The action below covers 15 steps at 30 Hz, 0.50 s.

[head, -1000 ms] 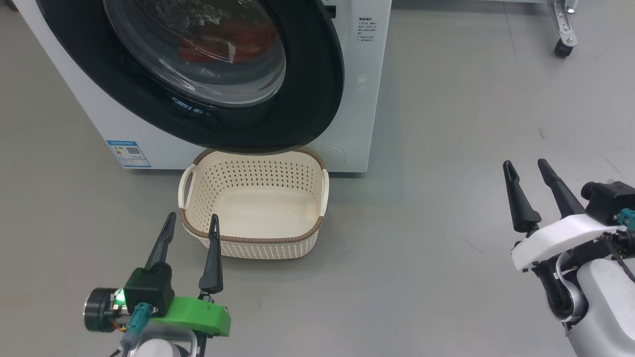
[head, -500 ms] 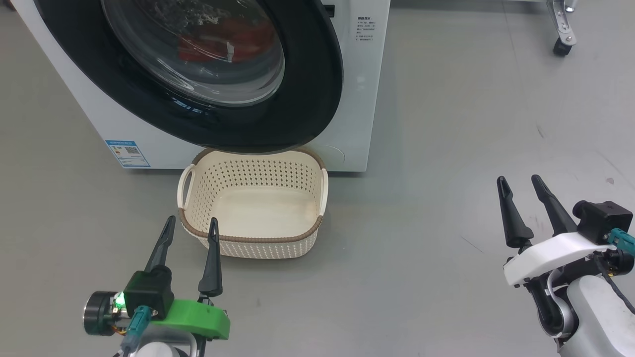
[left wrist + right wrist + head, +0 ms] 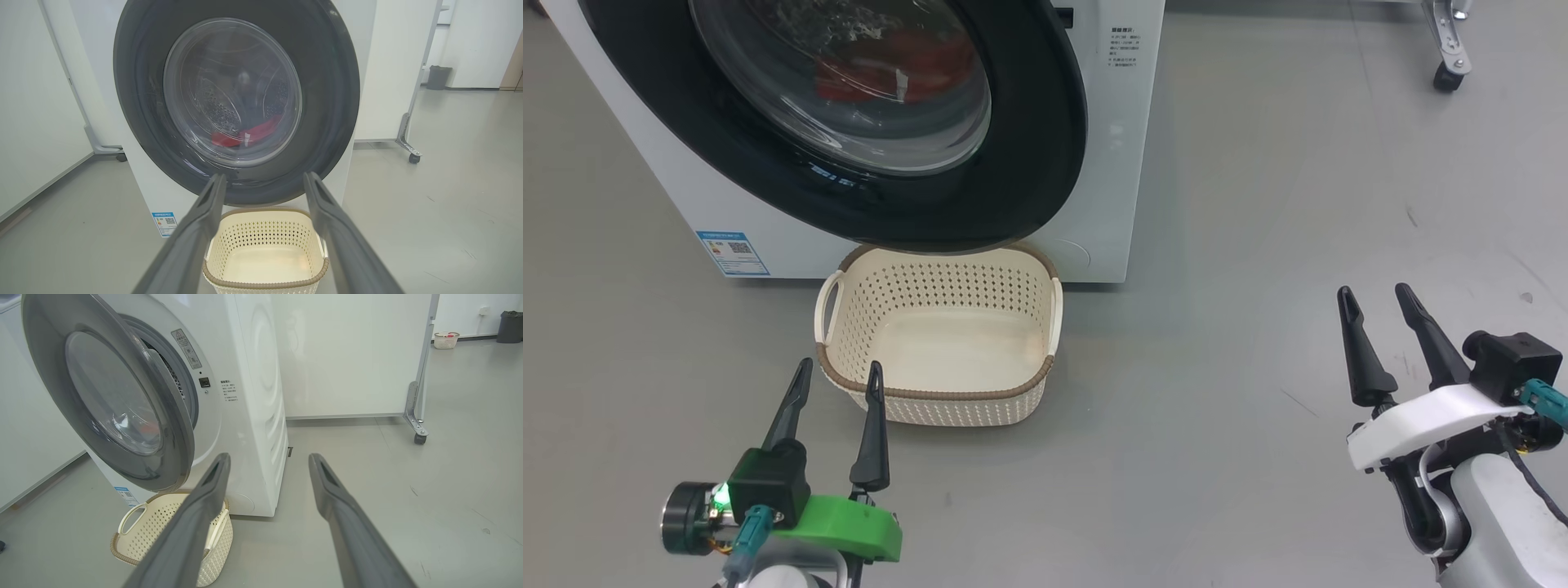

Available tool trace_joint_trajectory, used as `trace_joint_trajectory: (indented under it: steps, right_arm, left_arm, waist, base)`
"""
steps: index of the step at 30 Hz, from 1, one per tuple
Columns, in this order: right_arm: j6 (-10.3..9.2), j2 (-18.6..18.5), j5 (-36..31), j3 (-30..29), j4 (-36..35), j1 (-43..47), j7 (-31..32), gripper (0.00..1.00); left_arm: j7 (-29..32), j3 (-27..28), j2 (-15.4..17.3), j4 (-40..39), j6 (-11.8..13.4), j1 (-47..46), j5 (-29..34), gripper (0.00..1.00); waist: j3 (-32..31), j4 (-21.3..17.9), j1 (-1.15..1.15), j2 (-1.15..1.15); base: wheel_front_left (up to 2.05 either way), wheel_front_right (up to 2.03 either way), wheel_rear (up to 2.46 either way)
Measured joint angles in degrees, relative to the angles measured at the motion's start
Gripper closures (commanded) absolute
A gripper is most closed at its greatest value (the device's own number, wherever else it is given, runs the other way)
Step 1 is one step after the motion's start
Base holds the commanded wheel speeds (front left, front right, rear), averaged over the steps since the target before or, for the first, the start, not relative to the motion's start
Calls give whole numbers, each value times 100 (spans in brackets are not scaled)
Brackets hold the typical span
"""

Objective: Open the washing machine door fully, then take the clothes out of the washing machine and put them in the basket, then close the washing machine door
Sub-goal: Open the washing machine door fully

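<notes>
washing machine door [image 3: 1045, 163] ajar, free edge ahead-left of right gripper [image 3: 1373, 291]; left gripper [image 3: 840, 366] sits nearer, below door. both spread, empty. clothes [image 3: 894, 69] inside drum.

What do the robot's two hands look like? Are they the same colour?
Nearly twins, not quite. Each tool has two long, pointy black fingers, a small black box and a teal plug with a cable. The left tool sits on a bright green mount with a little green light glowing; the right tool sits on a white mount above a pale grey arm.
</notes>
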Motion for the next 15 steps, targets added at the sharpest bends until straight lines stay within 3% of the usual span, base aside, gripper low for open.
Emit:
trace_joint_trajectory:
  steps: [15]
  right_arm:
    - [-1, -1, -52, -19, 24, 85, -46, 0]
  left_arm:
    - [0, -18, 0, 76, -7, 20, -8, 0]
  waist:
    - [-102, 25, 0, 0]
  base:
    - [0, 0, 0]
